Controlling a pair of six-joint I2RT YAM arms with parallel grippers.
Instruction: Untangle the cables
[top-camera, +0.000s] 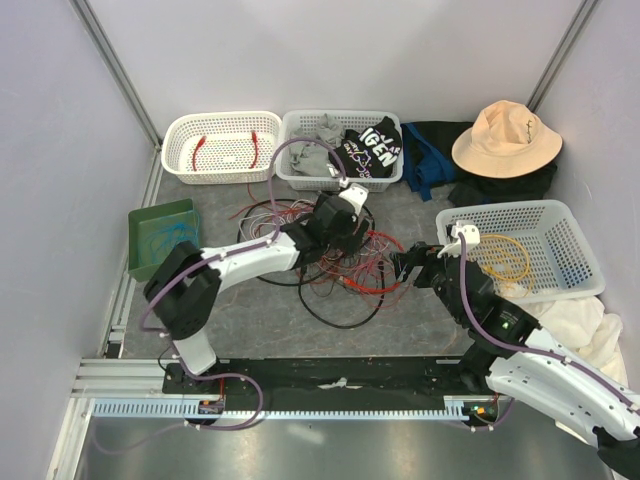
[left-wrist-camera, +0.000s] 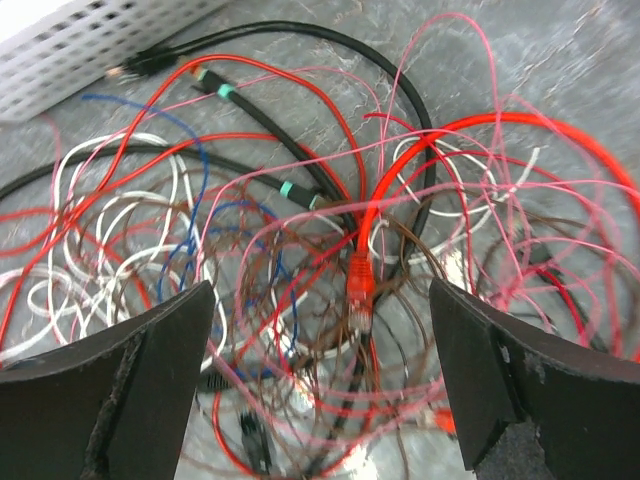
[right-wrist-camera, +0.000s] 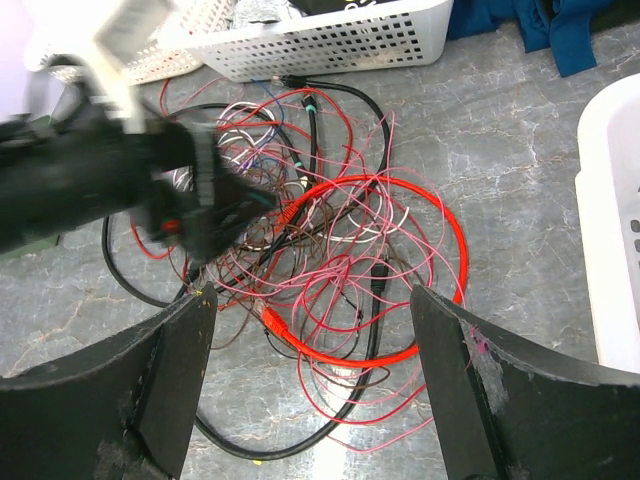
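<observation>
Far left on the grey bench (top-camera: 250, 320): green plastic bin (top-camera: 160, 207) w/ a thin blue wire (top-camera: 165, 238) inside. Behind it, a white slotted basket (top-camera: 220, 177) holding two red cable strands (top-camera: 255, 148).

Centre: loose tangle of cables (top-camera: 335, 272), thin red, pink, brown, white & blue wires plus thicker black cords. It lies flat on the bench, in front of a 2nd white basket (top-camera: 375, 184) full of clothes.

Left gripper (top-camera: 338, 232) hangs right over the tangle's middle, jaws spread wide, nothing in them. The wrist view shows an orange-red cable plug (left-wrist-camera: 360, 290) below the gap.

Right gripper (top-camera: 403, 268) sits just beside the tangle's right edge, jaws also wide apart & empty. A bright orange-red loop (right-wrist-camera: 445, 230) lies ahead of it.

Far right: 3rd white basket (top-camera: 580, 245) w/ a coiled yellow cable (top-camera: 505, 258).
</observation>
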